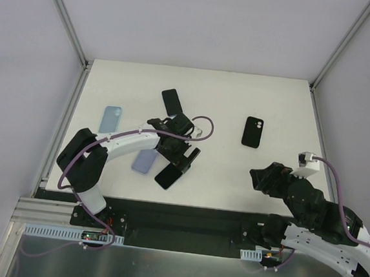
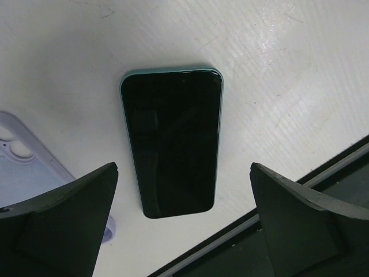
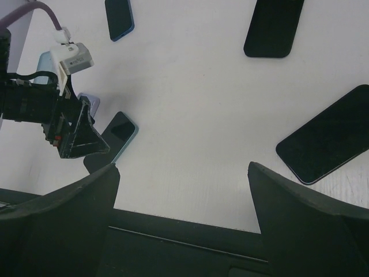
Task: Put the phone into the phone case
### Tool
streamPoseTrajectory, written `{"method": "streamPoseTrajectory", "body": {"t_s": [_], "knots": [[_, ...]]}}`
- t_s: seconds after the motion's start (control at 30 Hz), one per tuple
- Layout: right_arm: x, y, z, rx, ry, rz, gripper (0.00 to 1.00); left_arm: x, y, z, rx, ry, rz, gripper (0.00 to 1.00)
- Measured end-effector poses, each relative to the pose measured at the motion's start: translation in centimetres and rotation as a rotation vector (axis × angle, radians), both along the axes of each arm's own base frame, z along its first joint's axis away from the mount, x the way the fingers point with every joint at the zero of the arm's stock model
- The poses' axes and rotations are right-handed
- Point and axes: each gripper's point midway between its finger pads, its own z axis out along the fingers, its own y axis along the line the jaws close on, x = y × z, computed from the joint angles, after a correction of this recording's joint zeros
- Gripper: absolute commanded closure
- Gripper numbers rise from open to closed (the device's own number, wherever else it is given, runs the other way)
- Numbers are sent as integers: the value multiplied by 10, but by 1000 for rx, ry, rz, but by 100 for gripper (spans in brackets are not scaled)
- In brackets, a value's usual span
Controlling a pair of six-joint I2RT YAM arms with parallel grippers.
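A black phone with a teal edge [image 2: 172, 141] lies screen up on the white table, near its front edge; it also shows in the top view [image 1: 169, 176] and the right wrist view [image 3: 118, 135]. A lavender phone case [image 1: 145, 161] lies open side up just left of it, with its corner in the left wrist view [image 2: 23, 167]. My left gripper [image 2: 183, 168] hovers over the phone's near end, open and empty, one finger on each side; in the top view it [image 1: 185, 155] sits above the phone. My right gripper [image 3: 180, 168] is open and empty over the table's front right [image 1: 260, 177].
A black phone [image 1: 172, 101] lies behind the left gripper. A light blue phone-shaped item [image 1: 111, 119] lies at the left. A black item with a camera cutout [image 1: 253, 131] lies at the right, beyond my right gripper. A black rail [image 1: 184, 216] runs along the front edge.
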Motion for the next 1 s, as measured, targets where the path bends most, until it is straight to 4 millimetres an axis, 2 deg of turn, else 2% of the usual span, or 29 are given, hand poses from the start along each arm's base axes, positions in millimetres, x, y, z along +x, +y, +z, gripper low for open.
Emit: {"method": "streamPoseTrajectory", "body": {"t_s": [0.17, 0.33, 0.53, 1.0], "knots": [[0, -6, -3, -33, 0, -11, 4, -10, -1, -24, 76, -1, -36, 1], [0, -14, -1, -50, -9, -31, 4, -15, 1, -39, 121, 2, -54, 1], [-1, -22, 0, -41, -20, -46, 3, -11, 1, -40, 129, -13, -47, 4], [-1, -27, -2, -53, -20, -62, 3, -5, 3, -39, 141, -45, -35, 1]]}}
